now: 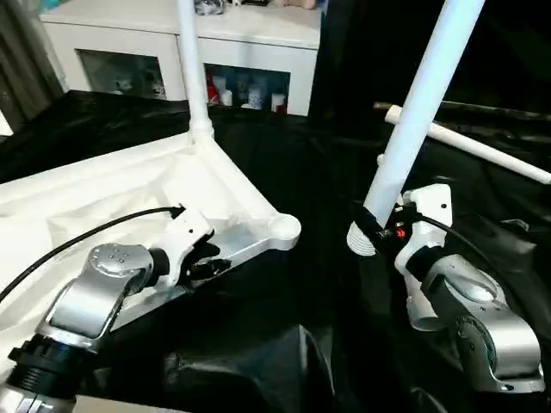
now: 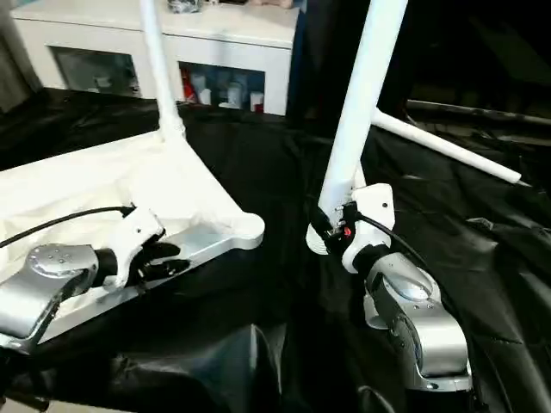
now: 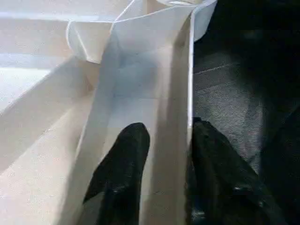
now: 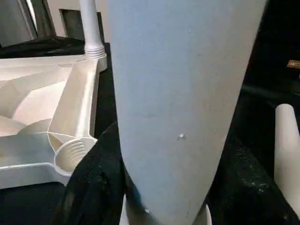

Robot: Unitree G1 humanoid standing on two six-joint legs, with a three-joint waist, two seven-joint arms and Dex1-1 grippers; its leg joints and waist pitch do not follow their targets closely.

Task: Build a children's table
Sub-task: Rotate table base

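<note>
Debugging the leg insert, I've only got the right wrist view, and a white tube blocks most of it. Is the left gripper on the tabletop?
Observer: Yes. The left gripper straddles the tabletop's near edge wall, one finger inside, one outside.
Operator: How far is the held leg from the open socket?
Observer: The right gripper holds the leg near its lower end, tilted, off to the right of the empty corner socket, over the black cloth.
Operator: Any legs left?
Observer: Two more legs lie on the cloth, one behind the held one and one beneath the right gripper, and one leg already stands in the far corner.
</note>
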